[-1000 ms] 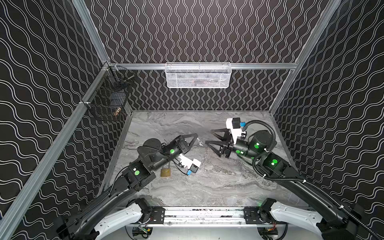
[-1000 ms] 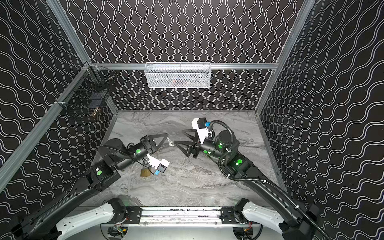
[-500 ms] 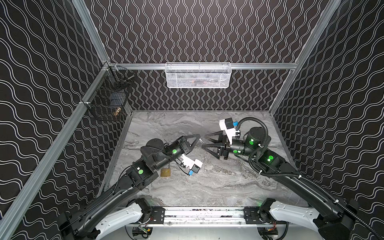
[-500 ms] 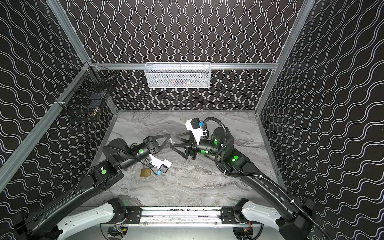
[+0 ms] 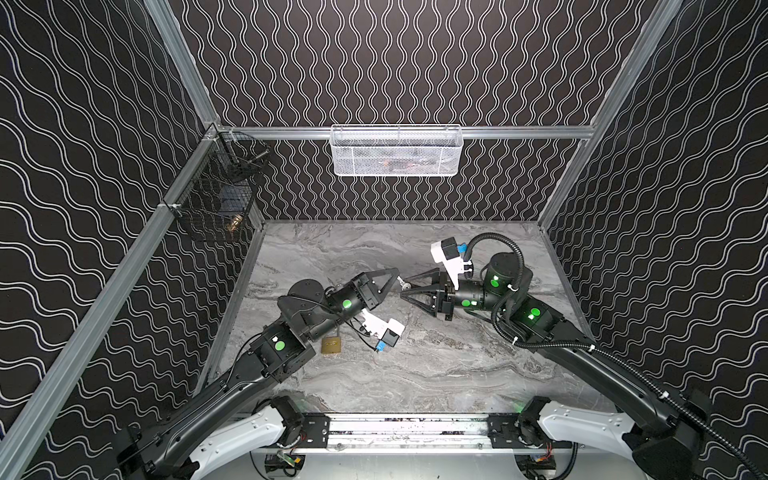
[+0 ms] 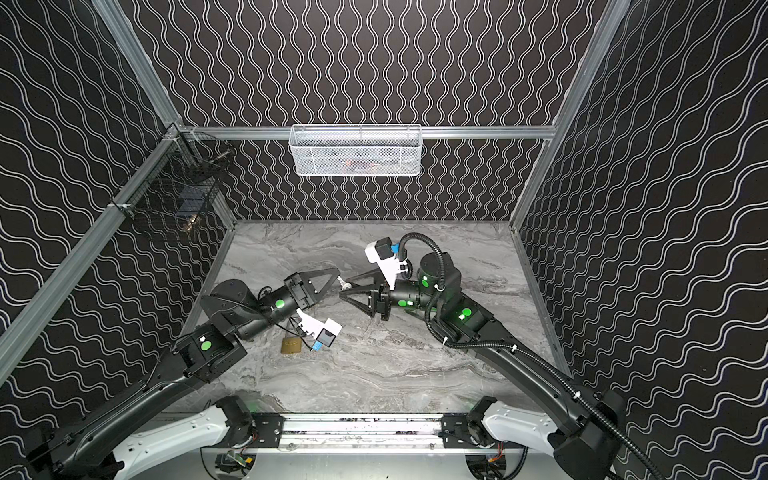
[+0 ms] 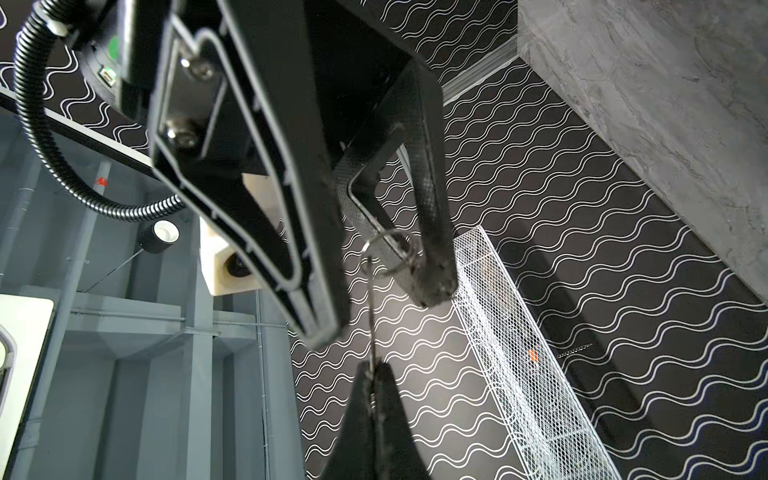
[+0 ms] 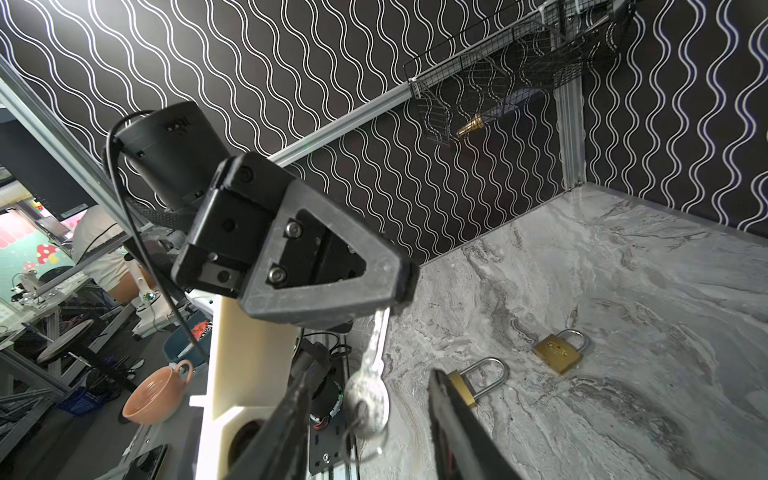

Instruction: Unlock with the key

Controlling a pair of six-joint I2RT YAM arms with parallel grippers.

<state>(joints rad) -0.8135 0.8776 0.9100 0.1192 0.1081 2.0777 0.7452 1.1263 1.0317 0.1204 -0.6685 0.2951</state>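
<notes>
At the left wall, in both top views, we noted a black wire basket fixed to the frame rail. Below it, the left arm was held high over the marble table. A brass padlock rested on the table just beside that arm's wrist, near its white wrist camera. In the right wrist view we counted two locks: one padlock lay in the clear, and a second padlock lay near it, partly hidden behind a finger of the right gripper.

Toward the centre, a white mesh basket hung on the back wall. Below it, the left gripper was clamped tight on the key, pinching it at the blade end. The key projected from those fingertips, raised clear of the table, with its bow pointing at the right arm. The padlock seen from above lay well apart from the key, back beside the left arm.

Further right, the right gripper faced the left one tip to tip. Its jaws stood partly apart. The right wrist view placed the key's bow between the two fingers, and we could not confirm contact with either. In the left wrist view the key ring sat beside or against one right finger; we could not tell which.
</notes>
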